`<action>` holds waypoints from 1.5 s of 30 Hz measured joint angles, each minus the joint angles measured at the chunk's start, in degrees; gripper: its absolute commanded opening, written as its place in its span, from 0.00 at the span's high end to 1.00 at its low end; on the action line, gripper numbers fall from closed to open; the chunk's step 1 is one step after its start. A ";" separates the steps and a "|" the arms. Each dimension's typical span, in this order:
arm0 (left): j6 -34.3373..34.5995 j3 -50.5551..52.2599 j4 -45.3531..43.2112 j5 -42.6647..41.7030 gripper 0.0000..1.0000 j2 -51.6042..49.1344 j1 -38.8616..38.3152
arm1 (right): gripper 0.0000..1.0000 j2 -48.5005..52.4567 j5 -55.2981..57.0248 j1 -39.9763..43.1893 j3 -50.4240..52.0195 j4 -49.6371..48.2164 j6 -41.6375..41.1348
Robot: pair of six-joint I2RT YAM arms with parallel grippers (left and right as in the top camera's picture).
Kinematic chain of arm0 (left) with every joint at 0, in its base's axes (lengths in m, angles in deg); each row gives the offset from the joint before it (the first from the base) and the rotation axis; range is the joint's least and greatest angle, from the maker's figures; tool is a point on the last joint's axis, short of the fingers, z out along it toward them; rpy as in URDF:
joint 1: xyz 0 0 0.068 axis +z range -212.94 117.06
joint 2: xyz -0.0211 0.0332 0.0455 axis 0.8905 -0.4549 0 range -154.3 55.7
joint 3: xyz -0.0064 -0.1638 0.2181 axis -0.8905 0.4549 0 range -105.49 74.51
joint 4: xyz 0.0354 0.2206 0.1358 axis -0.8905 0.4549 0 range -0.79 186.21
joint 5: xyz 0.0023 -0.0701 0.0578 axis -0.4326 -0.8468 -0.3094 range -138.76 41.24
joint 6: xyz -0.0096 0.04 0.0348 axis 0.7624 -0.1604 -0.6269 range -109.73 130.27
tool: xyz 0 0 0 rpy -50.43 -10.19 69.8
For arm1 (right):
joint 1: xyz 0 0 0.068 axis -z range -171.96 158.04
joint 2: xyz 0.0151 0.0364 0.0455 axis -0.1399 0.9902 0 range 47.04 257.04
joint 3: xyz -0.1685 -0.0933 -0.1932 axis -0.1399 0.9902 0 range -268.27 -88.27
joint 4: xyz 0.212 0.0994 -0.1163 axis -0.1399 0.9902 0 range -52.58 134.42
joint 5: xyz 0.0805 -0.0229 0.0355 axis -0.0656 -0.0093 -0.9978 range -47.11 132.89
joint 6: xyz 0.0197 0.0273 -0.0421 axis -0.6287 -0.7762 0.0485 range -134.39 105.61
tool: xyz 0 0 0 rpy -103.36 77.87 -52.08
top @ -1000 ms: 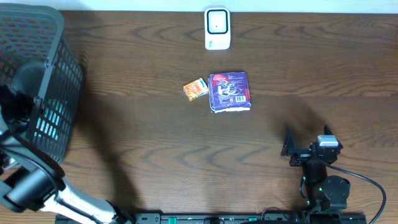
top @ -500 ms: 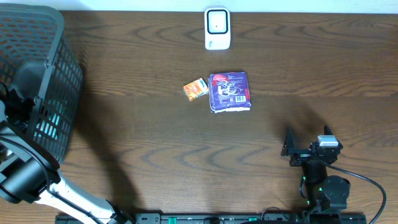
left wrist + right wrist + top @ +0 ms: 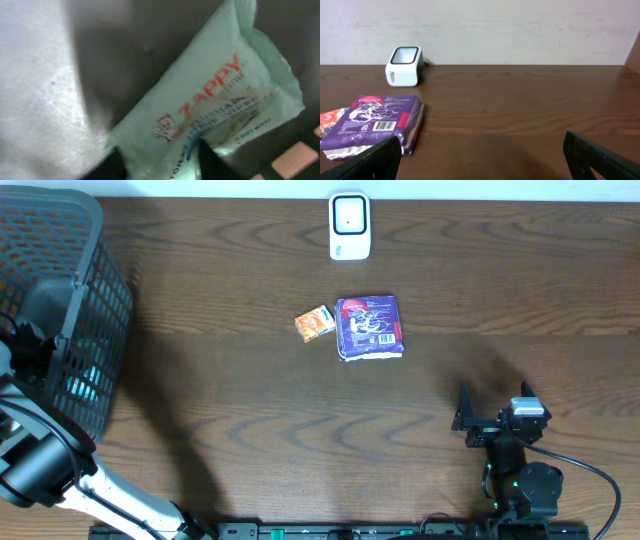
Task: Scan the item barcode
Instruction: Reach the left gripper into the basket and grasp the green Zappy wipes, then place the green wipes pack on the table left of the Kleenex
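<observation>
A pale green wipes pack (image 3: 210, 95) with red "ZAPPY" lettering fills the left wrist view, lying tilted inside the black mesh basket (image 3: 70, 215). My left gripper (image 3: 160, 162) is down in the basket, its dark fingers (image 3: 117, 167) pressed against both sides of the pack's lower end, which bunches between them. The white scanner (image 3: 349, 225) stands at the table's far middle, also in the right wrist view (image 3: 404, 65). My right gripper (image 3: 493, 408) rests open near the front right edge, nothing between its fingers (image 3: 375, 160).
A purple pack (image 3: 369, 327) with a barcode facing up and a small orange packet (image 3: 315, 323) lie side by side below the scanner. The purple pack (image 3: 375, 122) sits ahead and left of the right gripper. The basket occupies the far left corner.
The left arm has shifted a little lower at the basket's side. The right arm and the items on the table have not moved.
</observation>
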 measured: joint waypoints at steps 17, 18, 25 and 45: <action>6.36 -5.35 4.94 0.13 0.93 2.82 0.04 | 0.01 0.00 0.00 0.00 0.00 0.02 0.02; 7.45 -6.60 4.24 0.33 0.93 4.44 0.04 | 0.01 0.00 0.02 0.00 0.00 0.00 0.02; 14.21 -13.00 -6.97 0.52 0.93 24.37 0.04 | 0.01 0.00 0.00 0.00 0.00 0.02 0.02; 37.20 -14.14 -13.40 -18.64 0.93 32.44 -31.01 | 0.01 0.00 0.02 0.00 0.00 -0.02 0.02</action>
